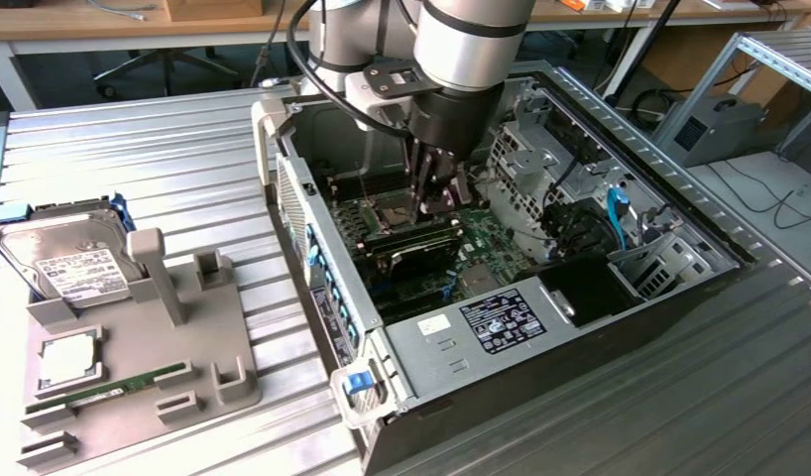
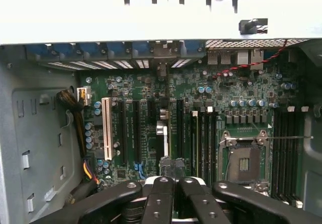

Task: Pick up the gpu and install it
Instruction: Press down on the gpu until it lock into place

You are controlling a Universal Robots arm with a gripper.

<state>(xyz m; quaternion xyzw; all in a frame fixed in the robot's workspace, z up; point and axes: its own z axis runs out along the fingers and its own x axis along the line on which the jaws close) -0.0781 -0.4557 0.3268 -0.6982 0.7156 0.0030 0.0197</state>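
My gripper [image 1: 440,203] reaches down into the open computer case [image 1: 419,342], just above the green motherboard [image 1: 492,253]. In the wrist view the black fingers [image 2: 158,191] are pressed together, so the gripper [image 2: 173,179] is shut. Straight ahead of the fingertips the gpu [image 2: 163,128] shows as a thin card seen edge-on, standing among the black expansion slots [image 2: 136,133] and running toward the rear bracket openings. I cannot tell whether the fingertips touch its top edge.
An empty CPU socket [image 2: 244,161] and RAM slots [image 2: 204,133] lie beside the gripper. Cable bundles [image 2: 75,113] and drive cages [image 1: 643,258] crowd the case walls. On the exterior view's left, a grey tray [image 1: 207,347] carries a hard drive [image 1: 68,263], a CPU [image 1: 68,362] and a RAM stick [image 1: 115,387].
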